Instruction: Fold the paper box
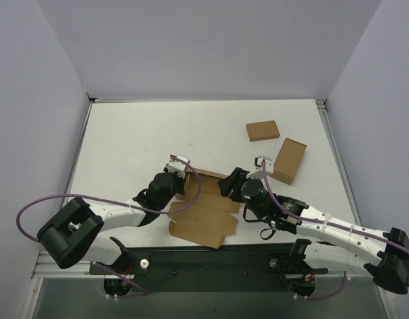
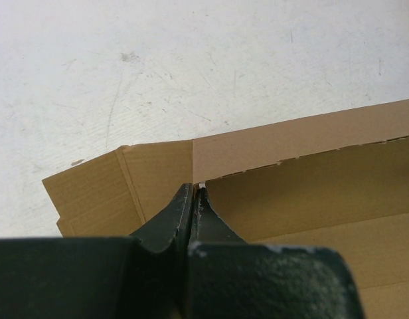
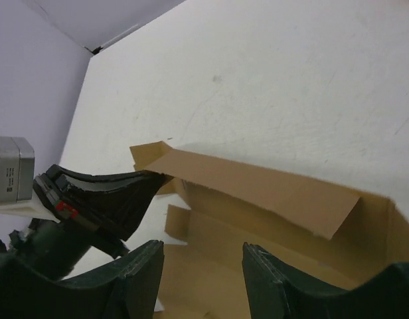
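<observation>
Left gripper (image 2: 194,189) is clamped tight on the raised far flap of the paper box (image 1: 204,216), apparently pinching its edge. Right gripper (image 3: 203,249) hangs just beside it, jaws apart, holding nothing. The box lies near the table (image 1: 138,133) front edge, between both arms, with bare tabletop beyond it. Two small boxes (image 1: 262,130) sit close together at far right.

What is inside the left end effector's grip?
The paper box: the end of its raised flap appears pinched in the shut left end effector. The pinched spot itself is covered by the end effector.
</observation>
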`<state>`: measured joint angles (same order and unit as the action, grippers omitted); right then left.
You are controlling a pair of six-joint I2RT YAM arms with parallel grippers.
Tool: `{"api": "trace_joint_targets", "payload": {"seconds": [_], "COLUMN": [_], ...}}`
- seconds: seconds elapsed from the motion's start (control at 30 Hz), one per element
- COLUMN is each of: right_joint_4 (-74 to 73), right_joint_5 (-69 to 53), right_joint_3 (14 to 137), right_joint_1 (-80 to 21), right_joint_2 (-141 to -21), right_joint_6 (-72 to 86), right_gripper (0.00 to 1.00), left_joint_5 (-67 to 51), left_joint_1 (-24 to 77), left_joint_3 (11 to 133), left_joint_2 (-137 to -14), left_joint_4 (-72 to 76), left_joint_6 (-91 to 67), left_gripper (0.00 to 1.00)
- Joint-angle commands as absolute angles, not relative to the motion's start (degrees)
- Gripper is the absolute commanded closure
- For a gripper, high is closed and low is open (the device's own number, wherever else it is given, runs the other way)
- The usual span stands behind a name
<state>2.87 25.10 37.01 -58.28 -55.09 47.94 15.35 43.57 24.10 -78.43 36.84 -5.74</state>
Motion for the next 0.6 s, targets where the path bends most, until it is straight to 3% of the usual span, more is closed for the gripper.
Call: {"api": "trace_joint_targets", "payload": {"seconds": [0.0,0.07,0.27,0.57], "right_joint_4": [15.3,17.6,28.6,32.6], "right_joint_5": [19.7,18.8,20.6,29.7], "right_joint_3": [32.4,32.5,34.9,34.7], "right_joint_1": [-58.6,-58.3,-58.4,-58.0], "right_joint_2": [-57.9,-61.3,-70.5,-75.5], "right_joint_6": [74.0,82.4,85.2,86.7], "right_gripper": [0.48,0.46,0.47,0.47], "left_joint_5": [19.9,21.6,24.3,28.4], "left_joint_1": [44.0,44.6,46.8,49.0], "left_joint_3": [22.2,20.9,19.7,17.1], "left_joint_2": [-76.4,-75.9,-75.2,-74.2], "left_joint_4": [45.3,46.8,49.4,53.7], "left_joint_6": [-5.3,-5.0,-4.1,-3.8], "left_gripper": [1.00,1.00,1.00,1.00]}}
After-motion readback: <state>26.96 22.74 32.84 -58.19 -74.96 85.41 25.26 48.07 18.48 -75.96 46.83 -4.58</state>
